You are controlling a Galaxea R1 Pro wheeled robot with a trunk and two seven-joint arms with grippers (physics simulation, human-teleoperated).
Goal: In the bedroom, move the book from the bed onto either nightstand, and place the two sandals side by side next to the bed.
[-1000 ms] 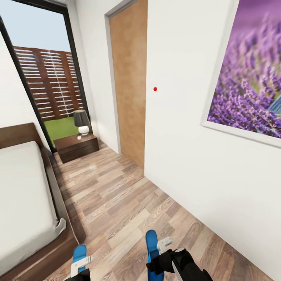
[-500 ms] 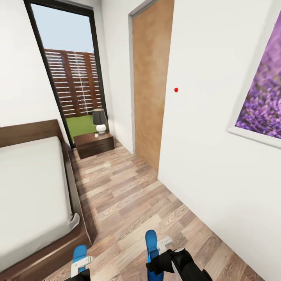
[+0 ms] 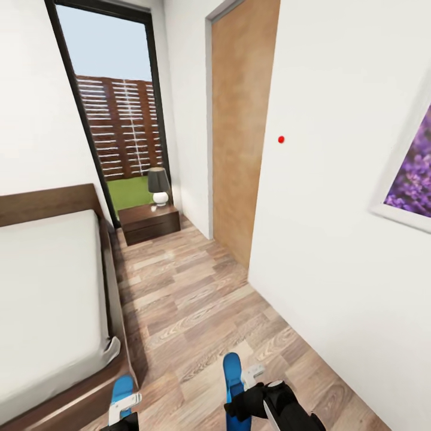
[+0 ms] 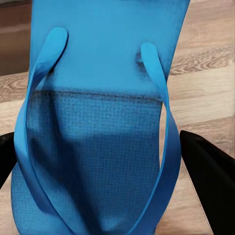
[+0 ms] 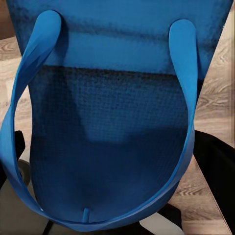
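Observation:
Each of my grippers holds one bright blue sandal low in front of me. The left gripper (image 3: 124, 406) is shut on a sandal (image 3: 121, 390) just off the bed's foot corner. Its dark fingers (image 4: 208, 174) flank that sandal's sole (image 4: 98, 132). The right gripper (image 3: 250, 383) is shut on the other sandal (image 3: 231, 376) over the plank floor, and its sole and straps (image 5: 112, 132) show close up. The bed (image 3: 48, 299), with a pale mattress and dark frame, lies at the left. A dark nightstand (image 3: 149, 222) stands beyond it by the window. The book is out of view.
A small lamp with a dark shade (image 3: 158, 185) stands on the nightstand. A strip of wood-plank floor (image 3: 191, 299) runs between the bed and the white wall (image 3: 335, 251). That wall carries a brown wood panel (image 3: 239, 131) and a lavender picture (image 3: 413, 185). A tall dark-framed window (image 3: 114, 102) closes the far end.
The whole view has swung left: the lavender picture slid towards the right edge, and the bed, nightstand and window shifted right. Both grippers keep their sandals in the same place in view.

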